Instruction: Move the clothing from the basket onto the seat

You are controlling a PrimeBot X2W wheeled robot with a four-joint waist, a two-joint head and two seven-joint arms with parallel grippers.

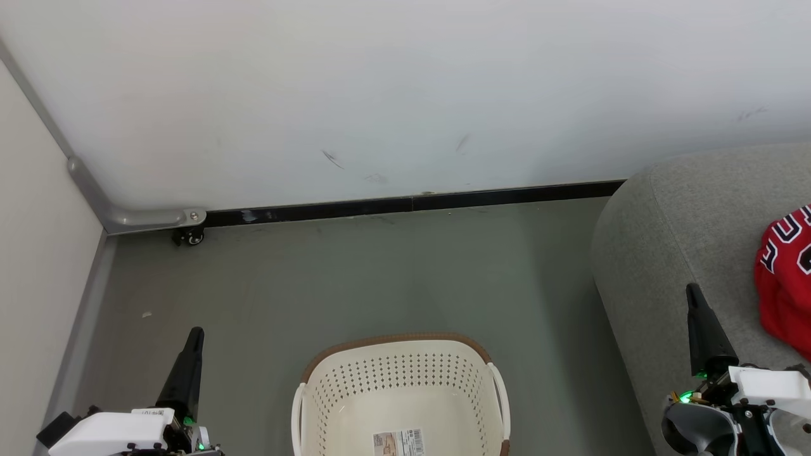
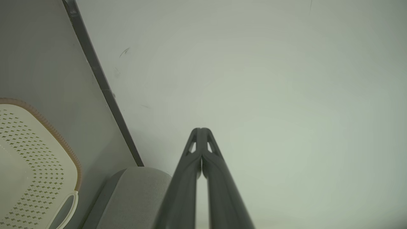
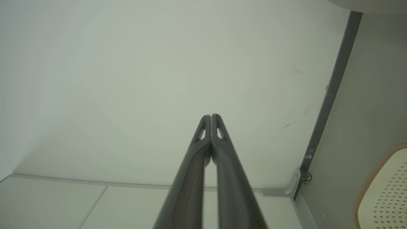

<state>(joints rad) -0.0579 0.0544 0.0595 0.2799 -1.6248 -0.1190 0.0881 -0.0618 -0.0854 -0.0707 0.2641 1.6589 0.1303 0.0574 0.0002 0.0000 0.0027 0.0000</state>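
The cream basket with a brown rim stands on the floor at the bottom middle of the head view; inside it I see its bare bottom and a paper label. Red clothing with black-and-white letters lies on the grey seat at the right edge. My left gripper is shut and empty, left of the basket. My right gripper is shut and empty above the seat, left of the clothing. Both wrist views show the fingers pressed together, left gripper, right gripper. The basket's corner and the seat's end appear in the left wrist view.
A white wall with a black skirting strip closes the back. A pale panel on a castor bounds the left. Grey floor lies between basket and wall.
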